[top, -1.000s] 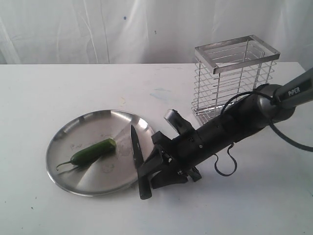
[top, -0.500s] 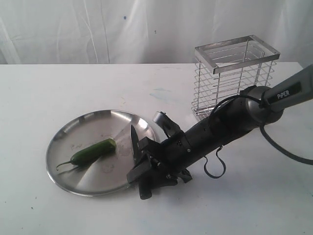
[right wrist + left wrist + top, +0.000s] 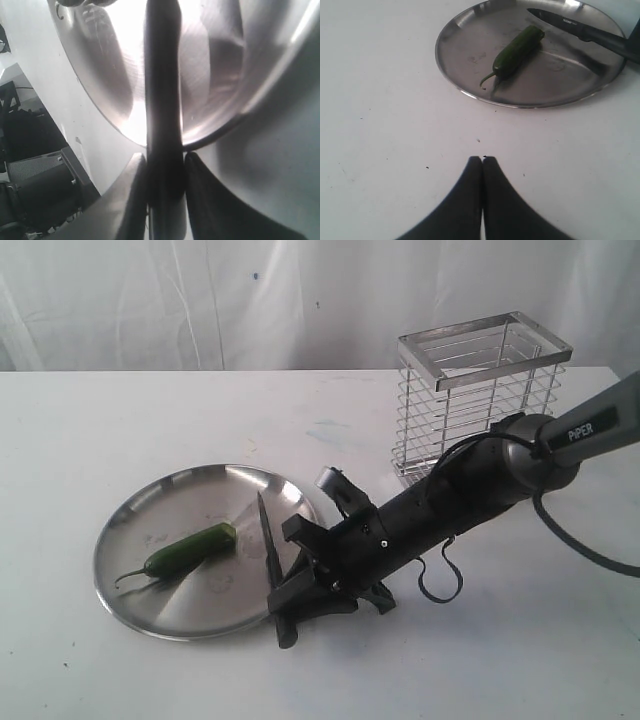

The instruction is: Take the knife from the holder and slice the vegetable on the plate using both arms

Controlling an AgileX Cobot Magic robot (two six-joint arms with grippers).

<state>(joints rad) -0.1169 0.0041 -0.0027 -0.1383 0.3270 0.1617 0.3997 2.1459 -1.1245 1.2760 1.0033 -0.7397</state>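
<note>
The green chili pepper (image 3: 190, 549) lies on the round steel plate (image 3: 140, 605), stem toward the plate's left edge; it also shows in the left wrist view as the pepper (image 3: 515, 50) on the plate (image 3: 465, 60). My right gripper (image 3: 292, 592) is shut on the black knife (image 3: 266, 540) by its handle, blade pointing up over the plate's right part, a short way right of the pepper. The right wrist view shows the knife (image 3: 162, 100) clamped in my right gripper (image 3: 165, 165). My left gripper (image 3: 482, 159) is shut and empty over bare table, short of the plate; it is outside the exterior view.
The chrome wire holder (image 3: 480, 400) stands empty at the back right, behind the right arm (image 3: 470, 495). A cable loop (image 3: 440, 580) hangs under that arm. White tabletop surrounds the plate.
The right arm has shifted left and slightly down, carrying the knife further over the plate toward the pepper. The pepper and plate have not moved.
</note>
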